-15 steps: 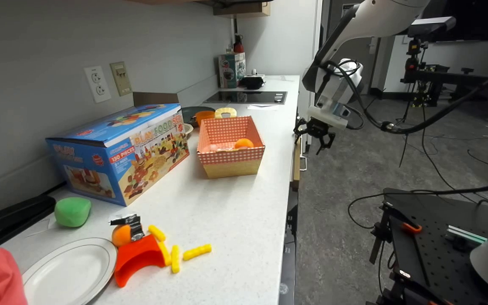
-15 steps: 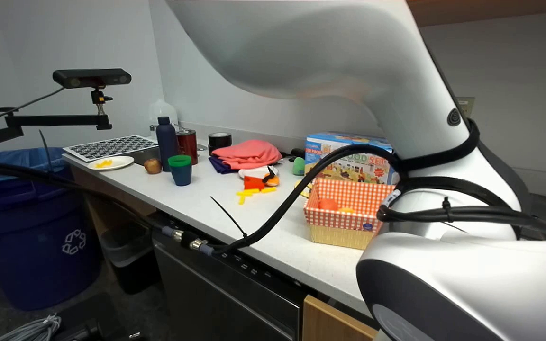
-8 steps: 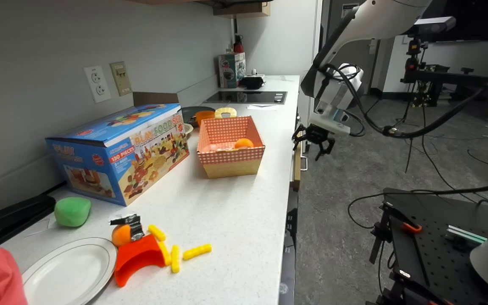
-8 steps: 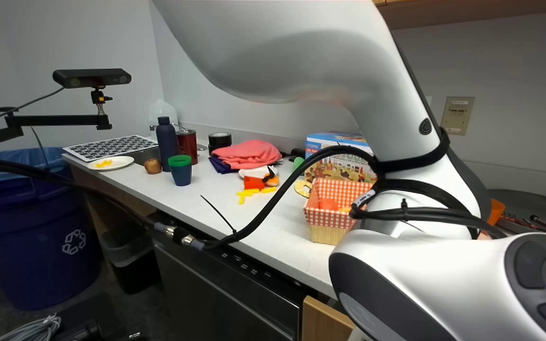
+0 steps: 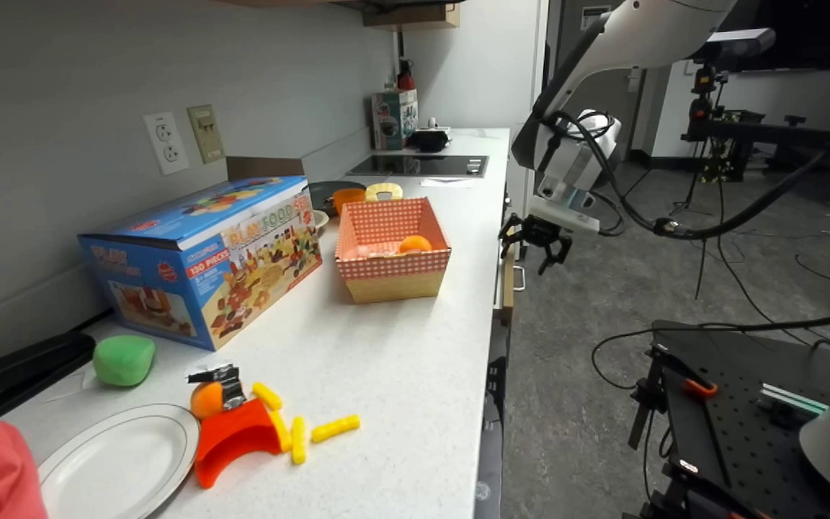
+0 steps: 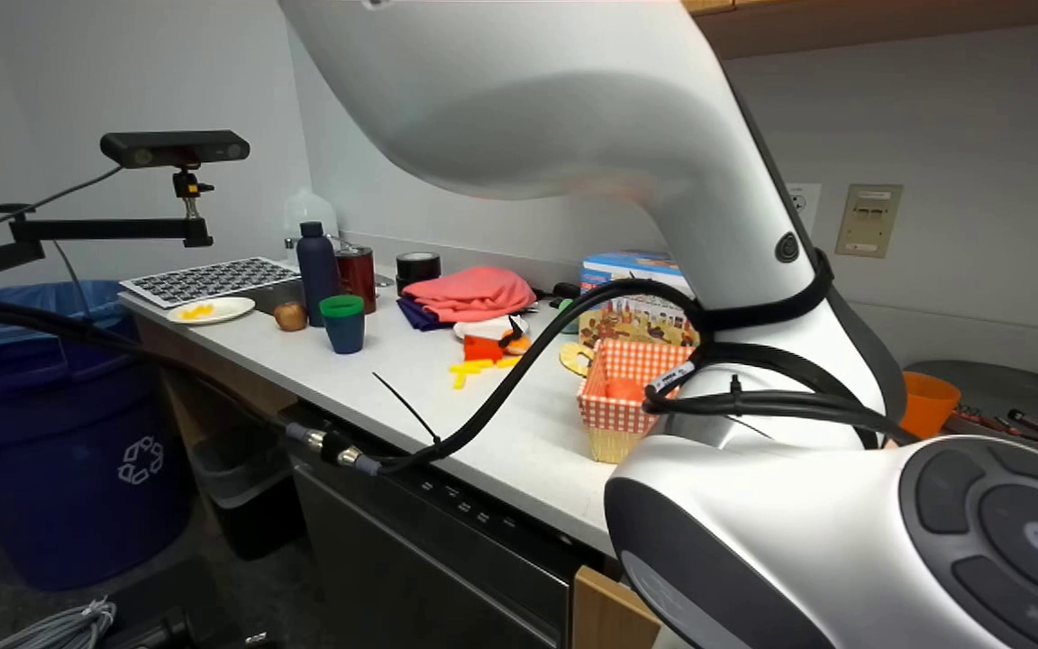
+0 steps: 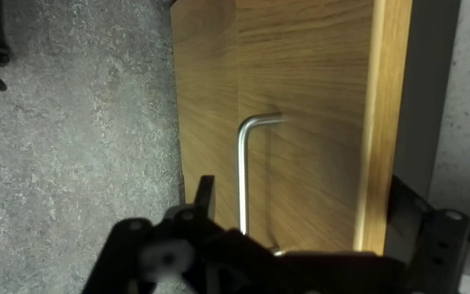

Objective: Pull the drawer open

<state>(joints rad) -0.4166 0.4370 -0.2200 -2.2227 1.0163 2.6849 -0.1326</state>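
Wooden drawer (image 7: 300,134) ajar, pincer (image 7: 301,185) spread wide, arm (image 6: 735,234) overlapping drawer only in an exterior view

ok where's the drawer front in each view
In an exterior view: drawer front right of centre, nearly edge-on.
In an exterior view: drawer front at the bottom, partly behind the arm.
Wrist view: drawer front spans the middle, reaching the top.
Shared landmark: white countertop, right edge in wrist view.

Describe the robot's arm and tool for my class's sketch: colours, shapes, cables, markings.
The arm has smooth, rounded white segments, dark grey panels and a small dark disc. A black strap wraps it; black cables with silver connectors loop alongside. A grey button pad sits on one segment. The black tool has two angular, jointed fingers.
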